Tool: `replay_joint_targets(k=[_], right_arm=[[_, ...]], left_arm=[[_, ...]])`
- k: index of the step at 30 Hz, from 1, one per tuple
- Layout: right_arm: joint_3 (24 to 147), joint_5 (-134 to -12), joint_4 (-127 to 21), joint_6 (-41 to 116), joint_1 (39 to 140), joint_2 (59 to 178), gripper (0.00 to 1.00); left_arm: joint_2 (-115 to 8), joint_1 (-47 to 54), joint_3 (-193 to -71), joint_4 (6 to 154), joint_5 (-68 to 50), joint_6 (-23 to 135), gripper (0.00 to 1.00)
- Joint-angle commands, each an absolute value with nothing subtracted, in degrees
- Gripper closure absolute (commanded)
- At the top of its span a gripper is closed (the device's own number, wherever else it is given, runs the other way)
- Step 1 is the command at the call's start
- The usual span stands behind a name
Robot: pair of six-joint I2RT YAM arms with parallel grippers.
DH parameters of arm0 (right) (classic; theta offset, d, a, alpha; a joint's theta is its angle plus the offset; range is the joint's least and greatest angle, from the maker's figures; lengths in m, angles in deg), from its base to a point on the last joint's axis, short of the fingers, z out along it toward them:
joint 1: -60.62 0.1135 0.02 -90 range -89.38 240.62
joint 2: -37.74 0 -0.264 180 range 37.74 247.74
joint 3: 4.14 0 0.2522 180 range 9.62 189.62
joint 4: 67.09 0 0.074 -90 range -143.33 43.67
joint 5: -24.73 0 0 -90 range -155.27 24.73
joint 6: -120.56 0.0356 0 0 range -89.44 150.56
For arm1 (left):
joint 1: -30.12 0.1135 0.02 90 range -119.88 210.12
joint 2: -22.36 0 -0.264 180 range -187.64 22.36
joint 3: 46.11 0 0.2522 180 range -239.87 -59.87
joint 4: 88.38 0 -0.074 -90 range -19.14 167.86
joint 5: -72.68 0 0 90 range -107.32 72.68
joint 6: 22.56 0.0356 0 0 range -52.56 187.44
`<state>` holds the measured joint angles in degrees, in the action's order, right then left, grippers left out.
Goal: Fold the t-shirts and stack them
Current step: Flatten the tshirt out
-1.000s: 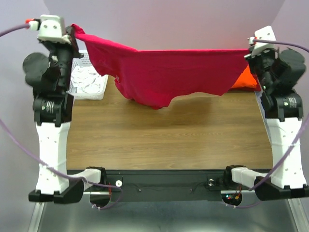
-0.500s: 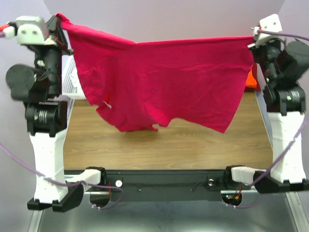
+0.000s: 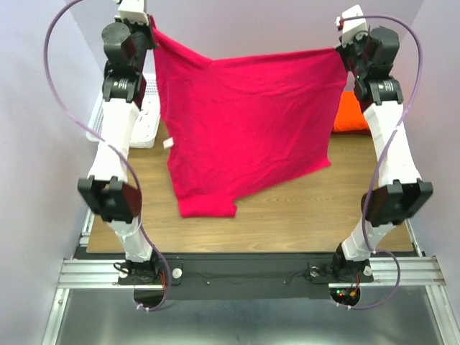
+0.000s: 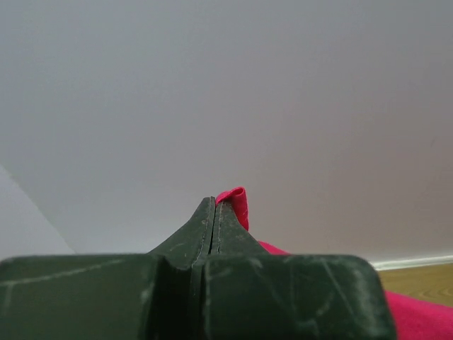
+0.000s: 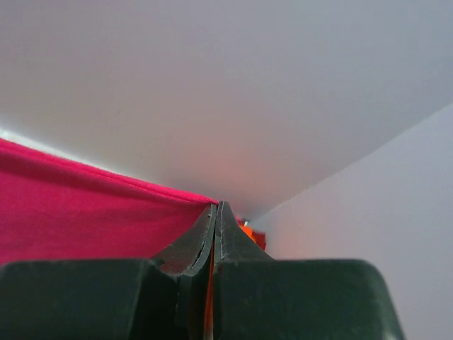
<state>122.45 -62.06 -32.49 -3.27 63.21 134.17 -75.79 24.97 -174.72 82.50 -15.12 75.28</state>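
A bright pinkish-red t-shirt (image 3: 244,133) hangs spread in the air between my two raised arms, its lower edge near the table. My left gripper (image 3: 152,21) is shut on the shirt's upper left corner; a fold of cloth (image 4: 237,205) pokes out beside its fingertips (image 4: 214,202). My right gripper (image 3: 341,49) is shut on the upper right corner; the taut edge of the shirt (image 5: 92,212) runs left from its fingertips (image 5: 216,207). An orange t-shirt (image 3: 351,115) lies at the table's right back, mostly behind the right arm. The darker red shirt cannot be made out.
A white basket (image 3: 147,126) stands at the table's left back, partly behind the left arm and the hanging shirt. The wooden table (image 3: 287,215) shows below the shirt. Grey walls close in the back and sides.
Both arms have come down and moved inward. The pinkish-red shirt has gone from a sagging stretch to hang nearly full length.
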Motion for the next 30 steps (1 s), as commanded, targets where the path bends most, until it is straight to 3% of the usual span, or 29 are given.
replay_joint_targets(k=[1, 6, 11, 15, 21, 26, 30], right_arm=[[135.5, -59.7, -44.6, -1.2, 61.9, 137.4, 0.99], [150.0, -58.8, -48.8, 0.6, 61.1, 144.8, 0.99], [148.5, -59.3, -55.2, -0.9, 61.0, 145.6, 0.99], [137.0, -61.6, -58.3, -0.8, 60.9, 142.2, 0.99], [109.8, -71.8, -65.2, -2.8, 60.9, 136.5, 0.99], [94.2, -74.0, -68.9, -5.4, 60.9, 134.4, 0.99], [89.0, -75.0, -69.0, -7.6, 60.9, 133.6, 0.99]], left_arm=[[-78.4, 25.5, -190.4, 99.5, -13.5, 76.8, 1.0], [-83.7, 25.8, -200.3, 108.6, -12.4, 76.7, 1.0], [-82.8, 27.4, -196.5, 117.7, -12.6, 76.4, 1.0], [-79.6, 28.7, -186.6, 119.3, -8.3, 73.9, 1.0], [-71.1, 28.7, -149.8, 122.1, -3.0, 75.5, 1.0], [-66.7, 28.9, -127.1, 125.1, -3.5, 79.4, 1.0], [-66.4, 29.0, -122.7, 122.3, -3.2, 80.7, 1.0]])
